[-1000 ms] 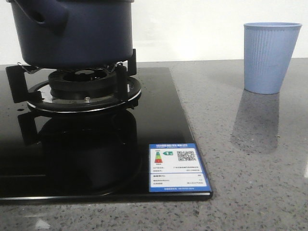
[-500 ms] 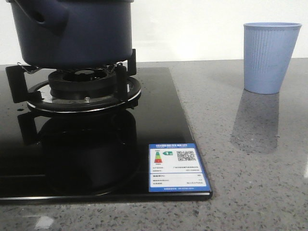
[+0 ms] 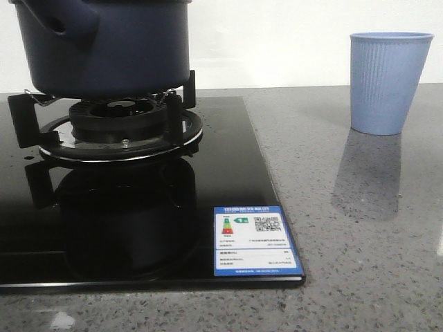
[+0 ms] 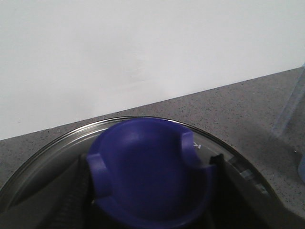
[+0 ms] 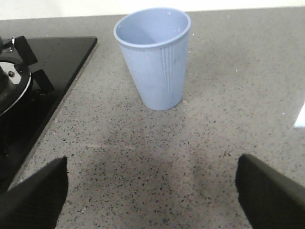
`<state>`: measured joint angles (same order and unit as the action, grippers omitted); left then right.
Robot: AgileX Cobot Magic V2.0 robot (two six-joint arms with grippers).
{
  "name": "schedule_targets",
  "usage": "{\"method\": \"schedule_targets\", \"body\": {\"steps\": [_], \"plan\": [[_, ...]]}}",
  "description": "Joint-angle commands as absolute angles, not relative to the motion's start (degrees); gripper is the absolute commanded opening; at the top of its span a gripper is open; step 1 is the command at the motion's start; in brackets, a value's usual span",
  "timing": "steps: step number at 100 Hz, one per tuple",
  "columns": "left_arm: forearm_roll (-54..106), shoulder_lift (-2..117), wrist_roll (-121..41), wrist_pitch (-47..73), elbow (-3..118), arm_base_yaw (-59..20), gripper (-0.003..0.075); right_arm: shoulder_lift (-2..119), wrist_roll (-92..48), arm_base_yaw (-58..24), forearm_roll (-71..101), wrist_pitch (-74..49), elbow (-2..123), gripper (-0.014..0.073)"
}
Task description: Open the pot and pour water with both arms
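The dark navy pot (image 3: 104, 48) sits on the burner (image 3: 118, 128) at the back left of the front view, its top cut off by the frame. In the left wrist view a glass lid with a metal rim (image 4: 62, 138) carries a blue knob (image 4: 147, 167). My left gripper (image 4: 148, 188) has a dark finger pressed against each side of that knob. My right gripper (image 5: 151, 191) hovers over the grey counter with its fingers (image 5: 35, 193) spread wide and nothing between them. Neither gripper shows in the front view.
A light blue ribbed cup (image 3: 389, 79) stands upright on the counter at the right, just ahead of my right gripper (image 5: 155, 62). The black glass hob (image 3: 228, 159) with a blue-framed label (image 3: 255, 241) covers the left half; its edge (image 5: 52, 62) lies beside the cup.
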<state>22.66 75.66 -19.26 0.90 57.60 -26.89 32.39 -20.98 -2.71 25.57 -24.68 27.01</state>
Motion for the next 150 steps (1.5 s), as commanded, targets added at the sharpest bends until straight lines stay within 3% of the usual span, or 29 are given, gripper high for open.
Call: {"method": "schedule_targets", "body": {"steps": [1,29,70,93,150], "plan": [[22.6,72.0,-19.2,-5.6,59.8,-26.9,0.0359,34.9,-21.8,-3.0,27.3,-19.6,28.3,0.0622],[22.6,68.6,-19.2,-8.1,59.8,-25.7,0.0359,43.2,-21.8,-3.8,29.2,-8.3,27.7,0.0622],[19.8,66.3,-19.3,-11.4,59.9,-24.4,0.0359,59.5,-21.8,-15.9,29.3,14.8,27.8,0.0612],[20.1,65.6,-19.3,-10.6,59.9,-21.1,0.0359,68.2,-21.7,-17.4,29.1,26.6,27.9,0.0612],[20.1,65.3,-19.3,-11.1,59.9,-20.0,0.0359,83.0,-21.1,-17.4,26.9,32.3,37.6,0.0612]]}}
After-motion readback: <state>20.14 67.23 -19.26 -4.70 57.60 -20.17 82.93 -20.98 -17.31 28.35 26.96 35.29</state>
